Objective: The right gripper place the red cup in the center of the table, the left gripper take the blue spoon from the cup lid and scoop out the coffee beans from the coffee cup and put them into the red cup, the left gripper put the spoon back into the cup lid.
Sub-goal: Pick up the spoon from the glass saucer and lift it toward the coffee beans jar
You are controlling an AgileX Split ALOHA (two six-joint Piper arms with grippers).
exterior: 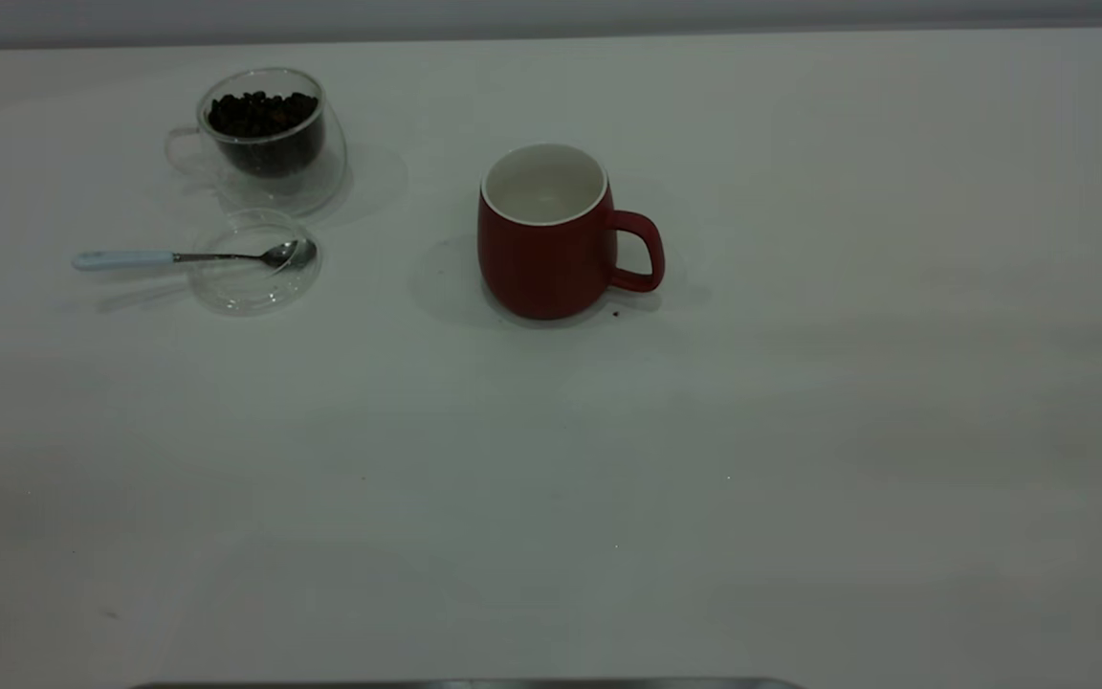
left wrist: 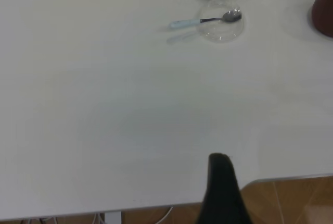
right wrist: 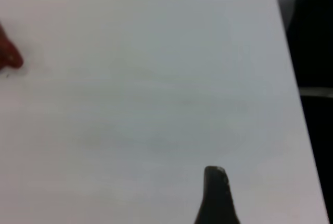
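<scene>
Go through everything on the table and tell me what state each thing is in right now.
Red cup: upright, empty, mid-table.
Coffee cup: upright, uncovered, holding beans.
Lid: off, flat on the table.
Spoon: lying with its bowl on the lid, handle beyond its edge.
Left tool: away from the spoon.

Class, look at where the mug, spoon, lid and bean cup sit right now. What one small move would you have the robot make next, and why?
Probably the left gripper should reach toward the spoon. The red cup already stands near mid-table, apparently empty, while the spoon lies with its bowl on the lid, untouched, beside the coffee cup full of beans. The gripper hangs near the front table edge.
</scene>
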